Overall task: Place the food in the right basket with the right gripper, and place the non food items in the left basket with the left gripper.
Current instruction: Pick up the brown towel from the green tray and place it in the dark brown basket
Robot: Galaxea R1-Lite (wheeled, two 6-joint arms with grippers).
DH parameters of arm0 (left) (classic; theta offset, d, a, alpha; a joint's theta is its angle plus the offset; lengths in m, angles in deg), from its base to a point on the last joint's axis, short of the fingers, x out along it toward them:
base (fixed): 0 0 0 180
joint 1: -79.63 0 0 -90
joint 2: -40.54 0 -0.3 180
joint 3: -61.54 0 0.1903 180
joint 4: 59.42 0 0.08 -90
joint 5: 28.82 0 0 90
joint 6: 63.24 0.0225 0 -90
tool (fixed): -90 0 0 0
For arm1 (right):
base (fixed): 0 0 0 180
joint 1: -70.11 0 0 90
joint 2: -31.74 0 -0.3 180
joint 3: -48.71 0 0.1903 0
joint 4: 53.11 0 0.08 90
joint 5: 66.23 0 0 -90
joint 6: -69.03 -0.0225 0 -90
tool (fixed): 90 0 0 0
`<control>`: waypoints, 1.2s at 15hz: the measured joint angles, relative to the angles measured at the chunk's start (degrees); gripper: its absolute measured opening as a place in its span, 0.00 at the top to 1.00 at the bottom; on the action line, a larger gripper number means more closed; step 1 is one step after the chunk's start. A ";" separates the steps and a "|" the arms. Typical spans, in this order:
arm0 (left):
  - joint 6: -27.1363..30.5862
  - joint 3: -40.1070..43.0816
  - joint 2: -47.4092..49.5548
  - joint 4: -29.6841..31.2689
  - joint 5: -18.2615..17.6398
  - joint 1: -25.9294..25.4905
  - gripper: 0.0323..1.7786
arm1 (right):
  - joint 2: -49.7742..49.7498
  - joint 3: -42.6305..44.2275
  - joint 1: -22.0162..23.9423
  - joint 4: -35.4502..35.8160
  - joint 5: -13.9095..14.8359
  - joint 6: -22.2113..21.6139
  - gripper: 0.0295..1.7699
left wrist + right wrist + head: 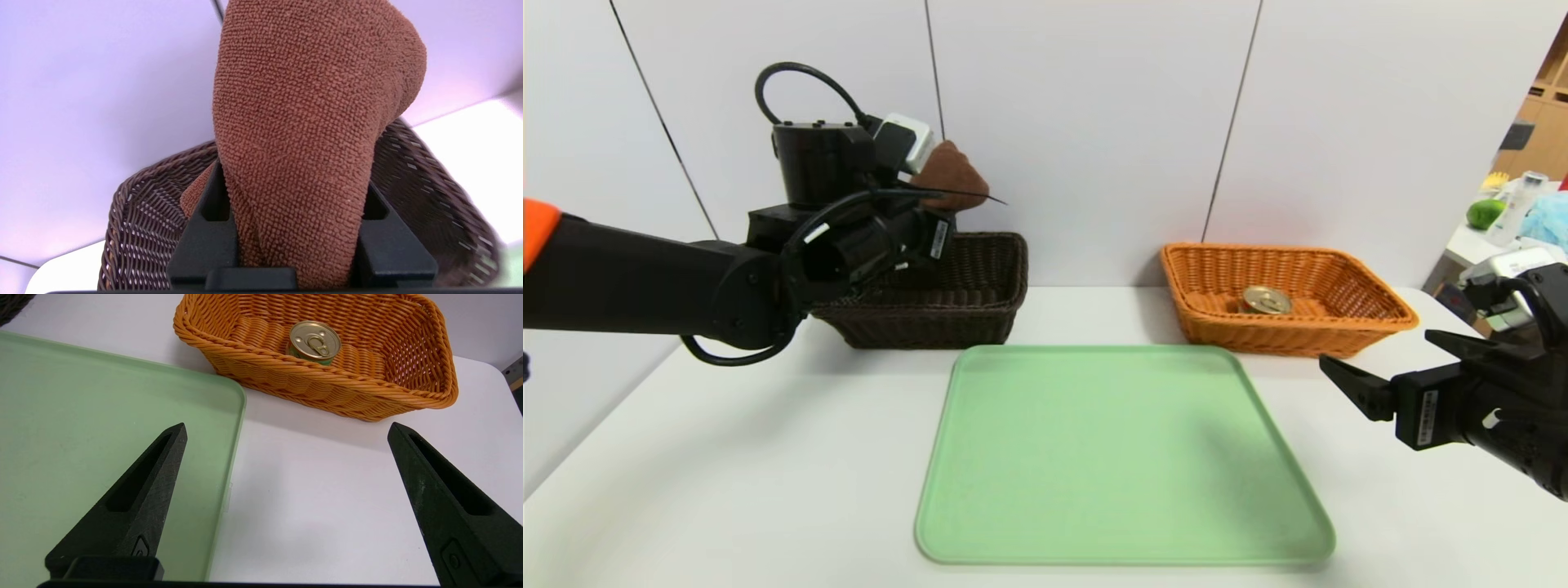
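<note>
My left gripper (931, 186) is raised above the dark brown left basket (980, 302), shut on a folded brown fuzzy cloth (953, 173). In the left wrist view the cloth (310, 122) fills the gap between the black fingers (204, 228), with the dark basket (139, 228) below it. The food, a small tin can with a gold pull-tab lid (1266, 300), stands inside the orange right basket (1372, 314). My right gripper (1379, 349) hovers low over the table in front of that basket, open and empty. Its wrist view shows the can (315, 339) in the orange basket (310, 381).
A bare pale green tray (1119, 457) lies in the middle of the white table (727, 457), between the two arms; its edge (239, 416) passes under the right gripper. A side table with a green fruit (1486, 214) stands far right. White wall panels rise behind the baskets.
</note>
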 joint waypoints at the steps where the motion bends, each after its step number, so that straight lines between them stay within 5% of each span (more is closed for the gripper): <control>1: -0.11 -1.66 -1.74 0.05 0.49 -0.73 0.66 | -0.05 -0.09 0.00 0.00 0.00 0.00 0.04; 17: -0.61 -4.06 -11.00 0.57 1.32 -2.58 0.66 | -0.11 -0.34 -0.51 0.02 -0.04 0.00 0.04; 18: -0.26 -3.47 -10.92 0.57 1.27 -2.58 0.61 | -0.11 -0.34 -0.51 0.00 -0.06 -0.02 0.04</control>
